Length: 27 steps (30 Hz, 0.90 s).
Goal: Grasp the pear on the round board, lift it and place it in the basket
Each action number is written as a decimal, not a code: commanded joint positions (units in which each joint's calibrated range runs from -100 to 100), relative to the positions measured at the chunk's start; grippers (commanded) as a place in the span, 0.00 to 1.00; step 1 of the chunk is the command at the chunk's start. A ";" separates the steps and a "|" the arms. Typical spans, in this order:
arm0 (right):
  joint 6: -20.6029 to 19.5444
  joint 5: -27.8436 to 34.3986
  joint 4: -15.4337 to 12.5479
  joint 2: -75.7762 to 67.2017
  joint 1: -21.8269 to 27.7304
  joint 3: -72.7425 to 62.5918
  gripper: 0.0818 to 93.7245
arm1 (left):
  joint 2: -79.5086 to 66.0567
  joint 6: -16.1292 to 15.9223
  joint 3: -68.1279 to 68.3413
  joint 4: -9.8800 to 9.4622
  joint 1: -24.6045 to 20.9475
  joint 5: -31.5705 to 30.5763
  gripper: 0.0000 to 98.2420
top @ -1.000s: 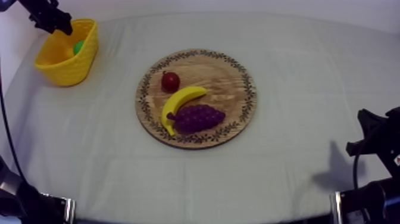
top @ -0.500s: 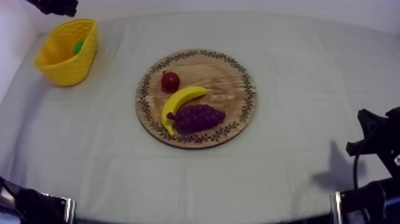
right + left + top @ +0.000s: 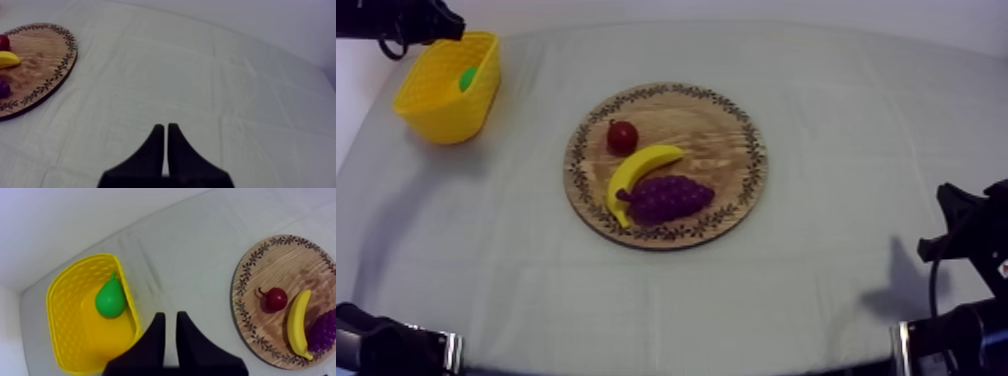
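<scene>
The green pear (image 3: 467, 78) lies inside the yellow basket (image 3: 436, 108) at the table's far left. In the left wrist view the pear (image 3: 110, 300) rests against the basket's wall (image 3: 65, 288), stem up. My left gripper (image 3: 450, 22) hangs above the basket's far rim; its fingers (image 3: 170, 315) are drawn almost together with nothing between them. My right gripper (image 3: 166, 126) is shut, a narrow wedge over bare cloth, and its arm (image 3: 966, 225) sits low at the right edge.
The round wooden board (image 3: 706, 130) lies mid-table and carries a banana (image 3: 641, 165), a bunch of grapes (image 3: 671, 197) and a small red fruit (image 3: 623, 136). Bare cloth stretches between basket and board and to the board's right.
My left gripper has risen by the basket's far rim, and its fingers have closed. The pear stays in the basket. The right arm has not moved.
</scene>
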 commanded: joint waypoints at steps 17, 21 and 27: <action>0.03 0.01 -0.01 -0.02 -0.01 0.00 0.00 | -35.51 -2.15 39.21 -0.56 1.69 -7.91 0.00; 0.03 0.01 -0.01 -0.02 -0.01 0.00 0.00 | -44.04 -2.81 47.77 0.41 0.92 -9.19 0.00; 0.03 0.01 -0.01 -0.02 -0.01 0.00 0.00 | -61.25 -2.43 60.75 1.39 0.27 -9.37 0.00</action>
